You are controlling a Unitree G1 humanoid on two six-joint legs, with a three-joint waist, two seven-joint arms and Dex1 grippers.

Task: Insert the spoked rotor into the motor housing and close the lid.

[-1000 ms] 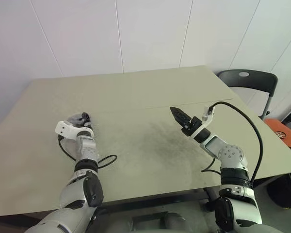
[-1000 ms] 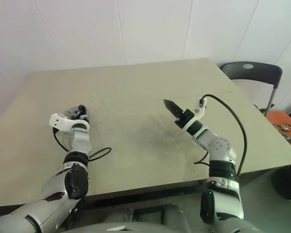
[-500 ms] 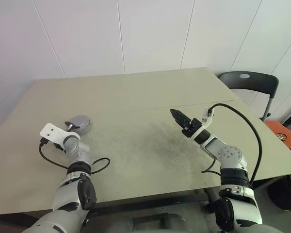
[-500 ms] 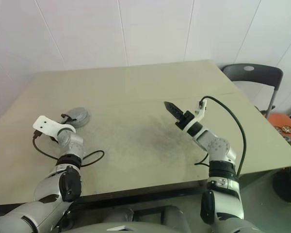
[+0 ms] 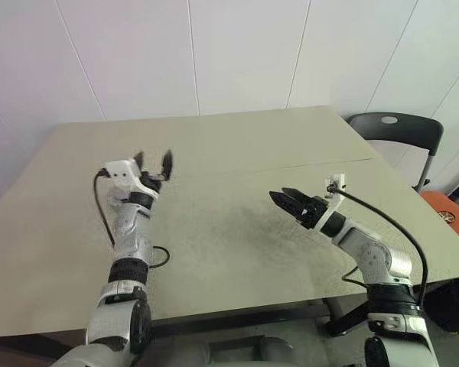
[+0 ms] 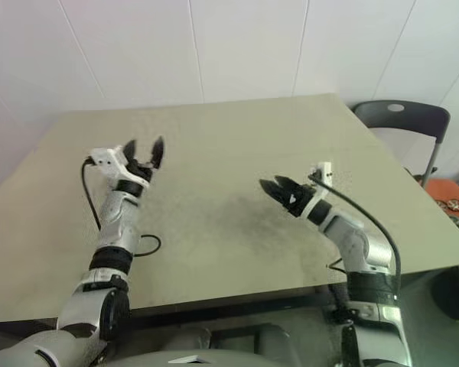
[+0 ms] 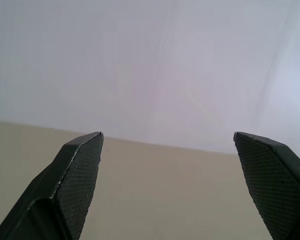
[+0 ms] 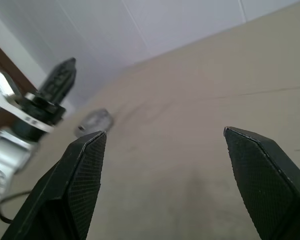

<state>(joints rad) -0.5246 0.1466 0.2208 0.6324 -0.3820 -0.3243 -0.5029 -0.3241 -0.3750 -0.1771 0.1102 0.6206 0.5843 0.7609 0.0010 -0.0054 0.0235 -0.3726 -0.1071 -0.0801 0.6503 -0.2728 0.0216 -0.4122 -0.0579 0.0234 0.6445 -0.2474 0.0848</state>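
While the left gripper (image 5: pixel 154 161) stands raised above the beige matte tabletop (image 5: pixel 237 145) with its two black fingers (image 7: pixel 80 170) spread wide and nothing between them, it points forward and slightly upward toward the white panelled wall (image 5: pixel 237 53). Just beyond and beneath that gripper, as seen from the right wrist view, lies a small round silver-grey metal piece (image 8: pixel 93 121) flat on the tabletop; from this angle I cannot tell whether it is the motor housing, the lid, or the two closed together, and the left arm hides it in the head views. Well apart on the other side, the right gripper (image 5: pixel 290 201) hovers roughly level over a darker scuffed patch (image 5: pixel 256 222) of the tabletop, aimed toward the left arm, its black fingers (image 8: pixel 80 175) likewise held apart and empty. Black cables (image 5: pixel 103 222) trail from both wrists, the left one looping onto the tabletop near the forearm. Behind the right gripper, past the tabletop's far corner, stands a dark grey plastic folding chair (image 5: pixel 394 130).
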